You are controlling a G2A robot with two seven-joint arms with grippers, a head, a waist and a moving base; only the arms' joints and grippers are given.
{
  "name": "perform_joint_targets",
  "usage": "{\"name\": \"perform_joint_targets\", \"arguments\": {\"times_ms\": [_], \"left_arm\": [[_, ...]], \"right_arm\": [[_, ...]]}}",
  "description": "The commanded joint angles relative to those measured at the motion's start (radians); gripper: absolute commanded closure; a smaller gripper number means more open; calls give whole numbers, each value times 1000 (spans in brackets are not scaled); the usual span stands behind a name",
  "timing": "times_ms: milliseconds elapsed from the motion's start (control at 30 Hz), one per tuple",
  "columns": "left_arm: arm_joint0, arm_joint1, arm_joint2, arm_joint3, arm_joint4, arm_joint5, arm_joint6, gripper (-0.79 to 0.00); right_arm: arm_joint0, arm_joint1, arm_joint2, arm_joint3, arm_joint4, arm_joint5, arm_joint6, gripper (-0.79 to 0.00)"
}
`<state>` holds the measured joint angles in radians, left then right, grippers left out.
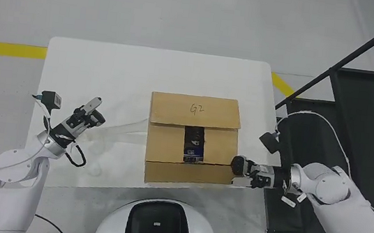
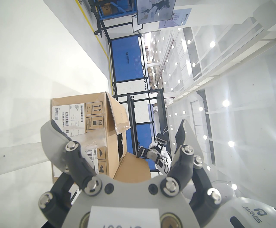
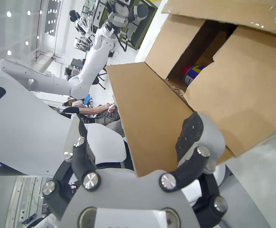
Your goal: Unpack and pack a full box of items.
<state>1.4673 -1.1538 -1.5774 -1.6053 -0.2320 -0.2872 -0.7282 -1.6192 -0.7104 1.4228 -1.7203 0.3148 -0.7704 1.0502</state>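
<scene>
A brown cardboard box (image 1: 193,121) stands in the middle of the white table (image 1: 108,72), its top flaps partly parted. Through the gap shows a can (image 1: 194,145) with a red cap and blue label (image 3: 193,72). My right gripper (image 1: 240,167) is at the box's near right corner; in its wrist view it (image 3: 134,121) is open, with the near flap (image 3: 151,116) lying between its fingers. My left gripper (image 1: 93,111) hangs open left of the box (image 2: 86,121), holding nothing (image 2: 117,129). A strip of clear tape (image 2: 92,136) trails from the box's left side.
A black metal rack (image 1: 356,109) stands just off the table's right edge, close to my right arm. The tape strip (image 1: 126,126) stretches over the table between box and left gripper. Bare tabletop lies behind and left of the box.
</scene>
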Motion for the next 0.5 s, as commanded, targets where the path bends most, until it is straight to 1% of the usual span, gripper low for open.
{"name": "perform_joint_targets", "arguments": {"times_ms": [0, 167, 300, 467], "left_arm": [[0, 0, 0, 0, 0, 0, 0, -785], [0, 0, 0, 0, 0, 0, 0, -785], [0, 0, 0, 0, 0, 0, 0, -785], [0, 0, 0, 0, 0, 0, 0, -785]], "right_arm": [[-11, 24, -18, -3, -14, -28, -28, -785], [-15, 82, -87, -8, -67, -80, -80, -785], [1, 123, -163, -9, -122, -107, -107, -785], [57, 153, -268, 7, -157, -100, -101, -785]]}}
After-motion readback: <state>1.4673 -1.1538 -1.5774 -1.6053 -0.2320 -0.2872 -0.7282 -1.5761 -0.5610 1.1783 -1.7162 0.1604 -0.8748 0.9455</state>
